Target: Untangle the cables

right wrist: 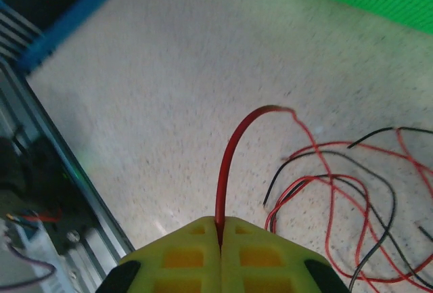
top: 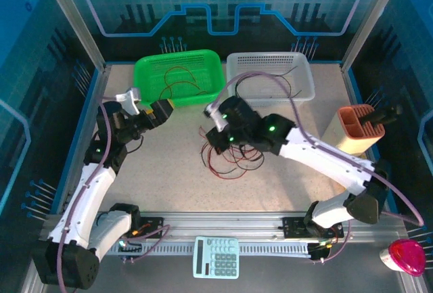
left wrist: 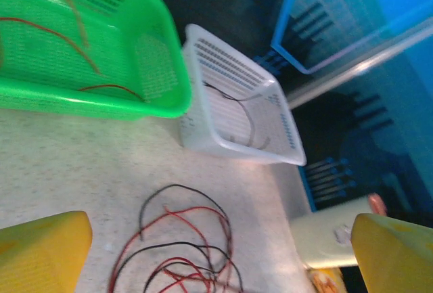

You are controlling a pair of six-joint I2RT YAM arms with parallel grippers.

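A pale speckled counter (top: 169, 164) sits inside a blue-walled enclosure. At its eleven o'clock edge stands a green basket (top: 143, 76) holding a few thin red wires (top: 179, 84) in loose loops. Just beside it, at one o'clock, a white basket (top: 306, 84) holds thin dark wires (top: 287, 83), black as far as the small view lets me judge. The cables (top: 230, 161), red and black strands looped over one another, lie on the bare counter near its centre, at six o'clock from the gap between the baskets. The right fingers (right wrist: 218, 239) are pressed together at the pile's nine o'clock side, pinching one red strand (right wrist: 226, 164) that arches out from them and curves towards the heap. The left fingers (top: 166, 109) are spread wide with nothing between them, at six o'clock from the green basket and apart from the cables. An orange holder (top: 358, 127) stands at the counter's three o'clock edge.
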